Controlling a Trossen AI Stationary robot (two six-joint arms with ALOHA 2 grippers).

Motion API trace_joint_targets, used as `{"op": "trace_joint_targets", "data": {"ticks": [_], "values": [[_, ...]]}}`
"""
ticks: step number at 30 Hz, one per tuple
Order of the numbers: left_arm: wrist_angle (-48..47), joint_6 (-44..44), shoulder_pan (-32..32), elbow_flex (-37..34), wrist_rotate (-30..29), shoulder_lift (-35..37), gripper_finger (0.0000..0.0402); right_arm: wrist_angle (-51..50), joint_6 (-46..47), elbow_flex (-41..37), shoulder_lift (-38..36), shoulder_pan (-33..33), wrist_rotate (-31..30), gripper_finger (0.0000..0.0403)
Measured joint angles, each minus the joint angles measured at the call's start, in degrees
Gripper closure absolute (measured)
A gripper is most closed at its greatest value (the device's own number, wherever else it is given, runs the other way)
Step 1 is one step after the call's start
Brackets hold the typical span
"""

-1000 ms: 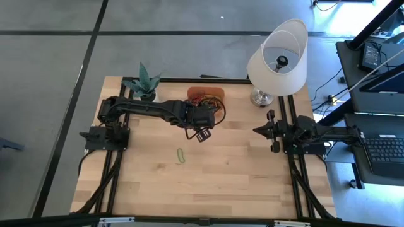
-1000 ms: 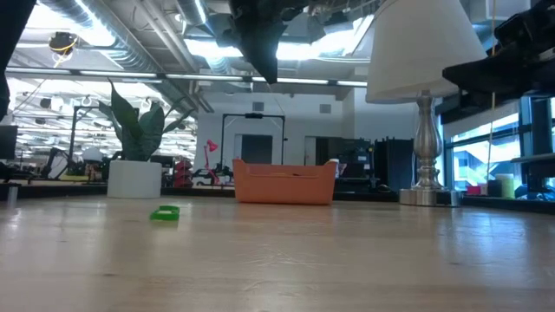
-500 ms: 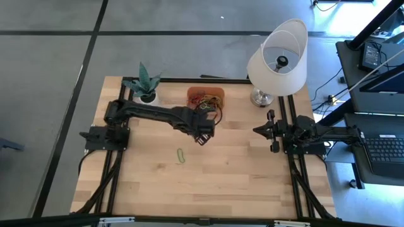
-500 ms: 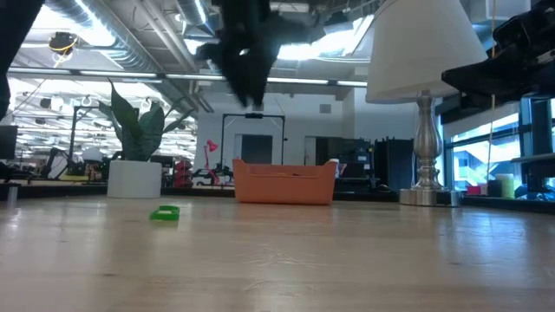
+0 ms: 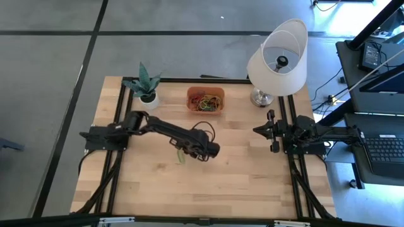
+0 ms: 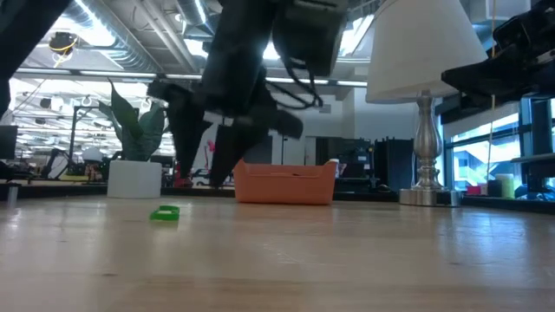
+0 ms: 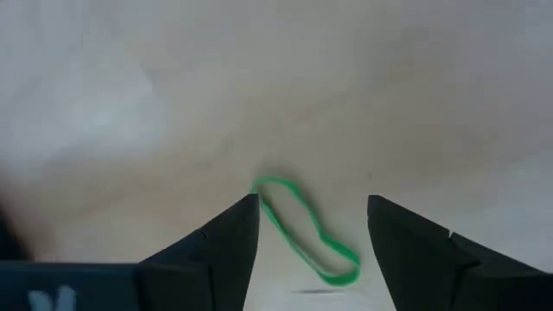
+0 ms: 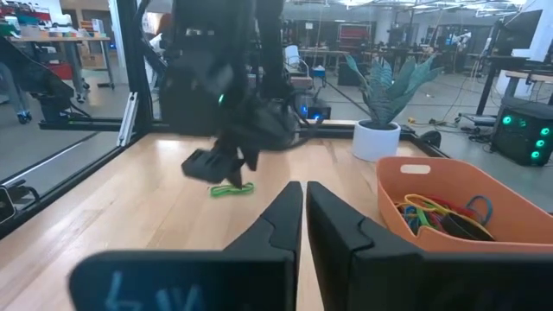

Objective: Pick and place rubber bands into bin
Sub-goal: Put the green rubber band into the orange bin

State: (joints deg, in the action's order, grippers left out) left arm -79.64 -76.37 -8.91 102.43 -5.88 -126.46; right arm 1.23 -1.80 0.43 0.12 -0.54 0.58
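Note:
A green rubber band (image 5: 180, 156) lies flat on the wooden table, left of its middle. My left gripper (image 7: 313, 203) points down over it, open, with one finger on each side of the band (image 7: 307, 233) and clear of it. The low view shows the gripper (image 6: 198, 178) above the tabletop and the band (image 6: 165, 213) lying on it. The orange bin (image 5: 206, 89) stands at the far edge and holds several coloured rubber bands (image 5: 205, 103). My right gripper (image 5: 255, 130) waits shut and level at the right side.
A white plant pot (image 5: 147, 96) stands to the left of the bin and a lamp (image 5: 278, 57) to its right, at the far right corner. Bare wood lies all around the green band and toward the near edge.
My left gripper has come down and moved toward the table's near left, away from the bin, to stand over the green band. It has tipped from slanting to pointing down, rolled, and opened. The band has not moved.

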Motion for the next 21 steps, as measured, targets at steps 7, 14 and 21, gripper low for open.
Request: {"op": "trace_joint_targets", "data": {"ticks": [7, 14, 21], "values": [[-1.5, -0.13, -1.66, 0.03, 2.21, -3.3, 0.0192, 0.0, 0.0, 0.0, 0.0, 0.0, 0.02, 0.0377], [-1.99, 1.45, -2.74, -0.13, 2.63, -5.27, 0.021, 0.0, 0.0, 0.0, 0.0, 0.02, 0.02, 0.0377], [7.48, 1.55, -3.01, -8.25, 6.8, -3.31, 0.0251, 0.02, 0.0, 0.0, 0.0, 0.02, 0.06, 0.0377]]}}
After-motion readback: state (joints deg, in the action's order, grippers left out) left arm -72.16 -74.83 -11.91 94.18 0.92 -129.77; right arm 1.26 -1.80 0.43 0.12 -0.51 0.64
